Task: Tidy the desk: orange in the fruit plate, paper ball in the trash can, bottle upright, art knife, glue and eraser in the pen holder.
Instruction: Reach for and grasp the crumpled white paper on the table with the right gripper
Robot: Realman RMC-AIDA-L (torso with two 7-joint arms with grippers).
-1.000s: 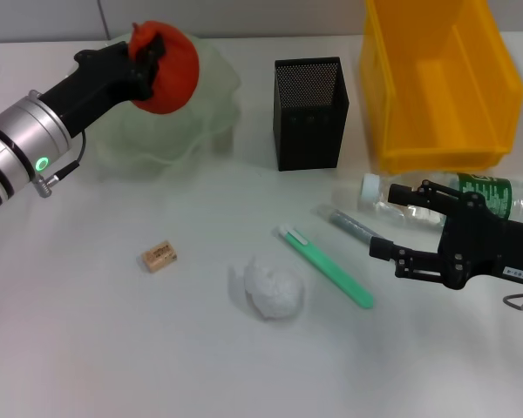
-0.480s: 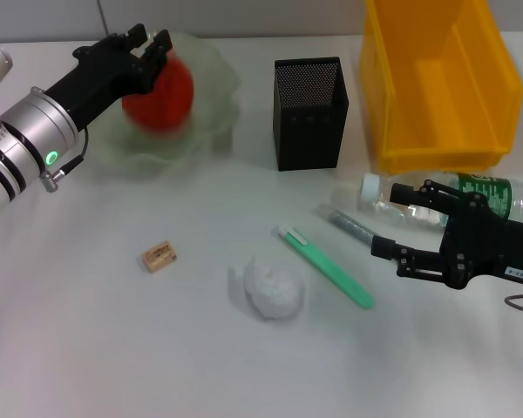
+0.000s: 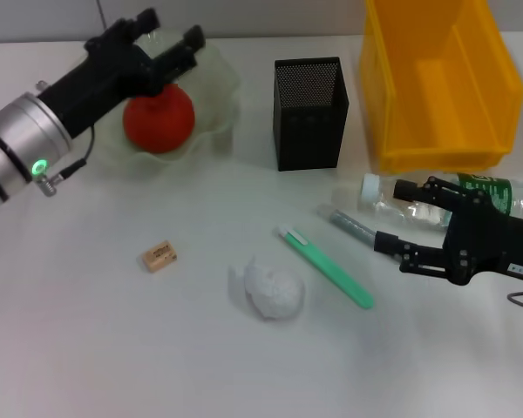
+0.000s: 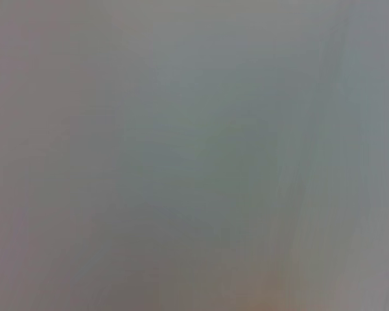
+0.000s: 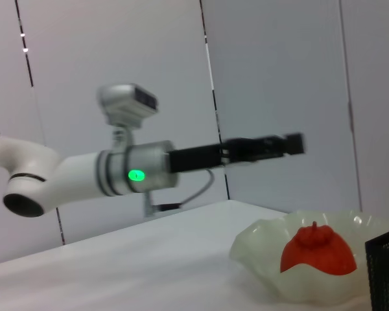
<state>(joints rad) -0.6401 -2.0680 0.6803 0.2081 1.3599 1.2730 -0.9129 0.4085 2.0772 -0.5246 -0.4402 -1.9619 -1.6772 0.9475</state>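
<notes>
**Orange resting in the bowl, my left fingers spread above it**

My left gripper (image 3: 167, 37) hangs over the far side of the wavy-rimmed pale-green glass fruit plate (image 3: 216, 113), its black fingers (image 3: 187, 42) wide apart and holding nothing. Just below them the lumpy red-orange orange (image 3: 159, 117) sits inside that plate, clear of my fingers.

My right gripper (image 3: 397, 218) rests low over the white table (image 3: 87, 348), fingers spread and empty, just beside the clear plastic bottle with a green label (image 3: 471, 196), which lies on its side. Near its fingertips lie the thin grey glue tube (image 3: 352, 225) and the flat mint-green art knife (image 3: 327, 266). The crumpled white paper ball (image 3: 272, 290) and small tan eraser (image 3: 159, 255) lie farther off. Behind stand the black mesh pen holder (image 3: 309, 113) and the bright yellow plastic trash can (image 3: 440, 83).
</notes>
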